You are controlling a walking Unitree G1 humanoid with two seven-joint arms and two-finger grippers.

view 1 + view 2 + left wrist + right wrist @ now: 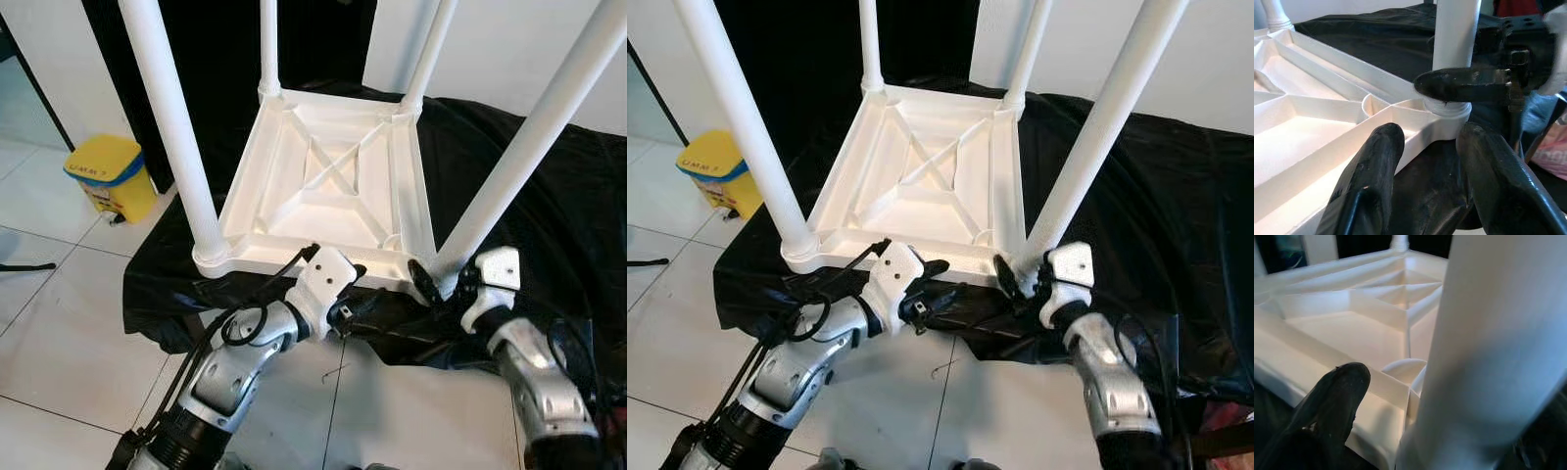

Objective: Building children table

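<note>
Your table top (333, 176) lies upside down on a black cloth (549, 196) over the tiled floor (59, 323), ribbed underside up, with four white legs standing in its corner sockets. The step in hand appears to be seating the near right leg (529, 147), the last corner your grippers attend to.

Right gripper (436, 284): set at the base of that leg, where it meets the socket. In the left wrist view one black finger (1464, 84) lies across the leg just above the collar; in the right wrist view the leg (1498, 347) passes close beside the other finger (1337, 391). The fingers stand on either side of the leg and look open around it, though actual contact on the far side is hidden.

Left gripper (364, 308): low at the near edge of the top, just beside the same corner, fingers (1371, 181) spread apart with the rim between them and nothing held.

Next, you would likely steady the rim with the left gripper while the right twists or presses the leg home; check the collar sits flush.

A yellow bin (110, 174) stands well apart on your left.
</note>
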